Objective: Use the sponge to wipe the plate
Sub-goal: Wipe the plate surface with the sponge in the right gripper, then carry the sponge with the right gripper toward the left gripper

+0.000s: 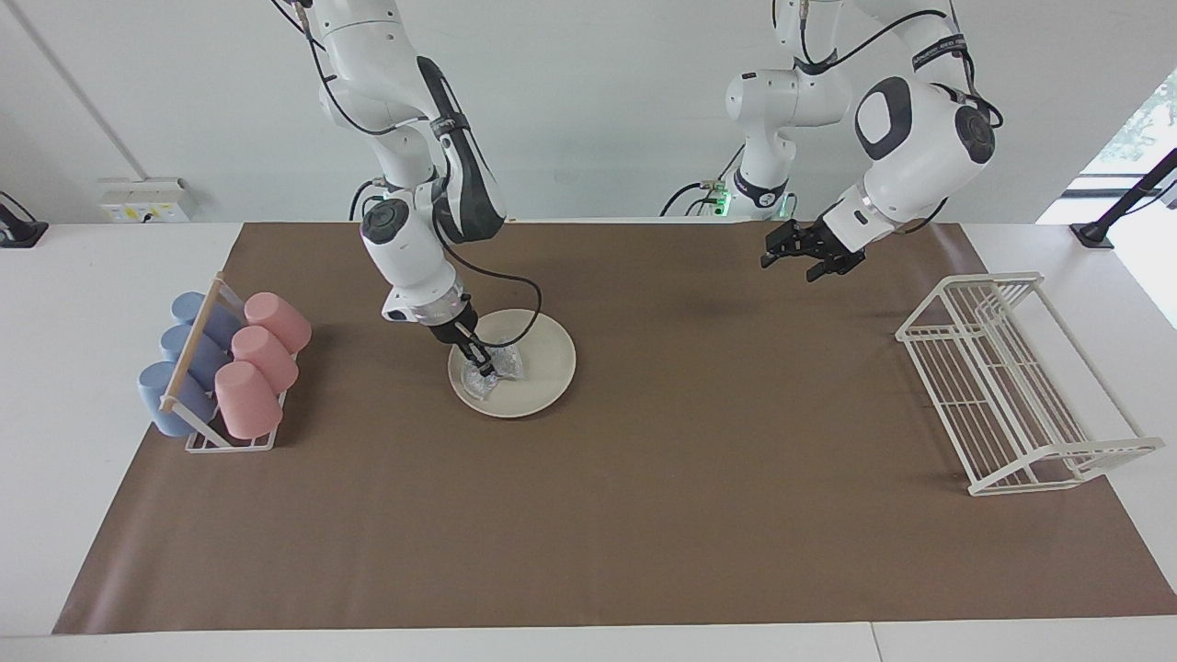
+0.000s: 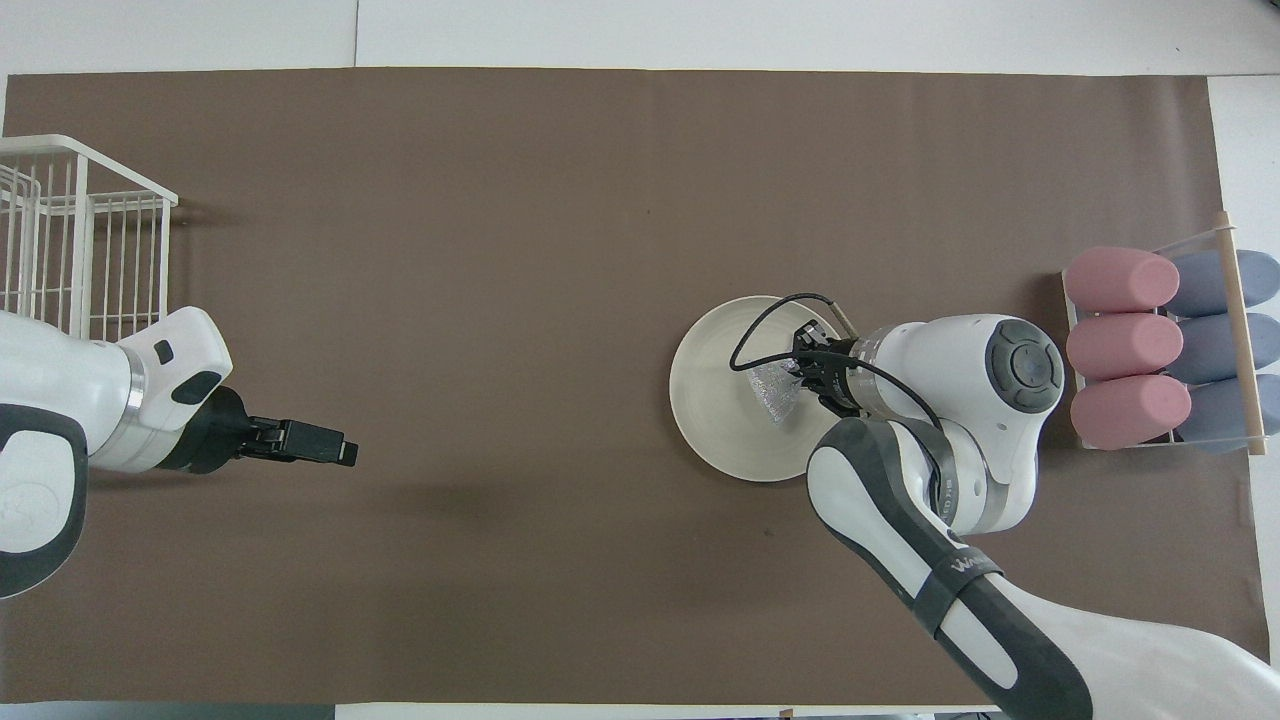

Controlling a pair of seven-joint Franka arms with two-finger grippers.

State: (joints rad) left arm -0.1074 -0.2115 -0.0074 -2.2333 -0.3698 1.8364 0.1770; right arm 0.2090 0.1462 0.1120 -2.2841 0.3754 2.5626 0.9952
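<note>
Silvery-grey sponge (image 1: 494, 370), glittery, pinched in my right jaws (image 1: 480, 360) and pressed on the cream plate (image 1: 538, 382), which lies on the brown-covered counter (image 1: 644, 515) toward the right arm's end. My left jaws (image 1: 795, 257) hang spread and empty over the counter near the white wire rack (image 1: 1011, 386). A band on my right arm bears writing I cannot read.

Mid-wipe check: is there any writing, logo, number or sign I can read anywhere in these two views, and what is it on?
No text can be read for certain.
Band on the right arm: pale lettering, too blurred to quote.
Band on the left arm: small white print, too small to read.
Wall socket box: small yellow marks, unreadable.
Plate, sponge, cups and white wire rack: no markings visible.
</note>
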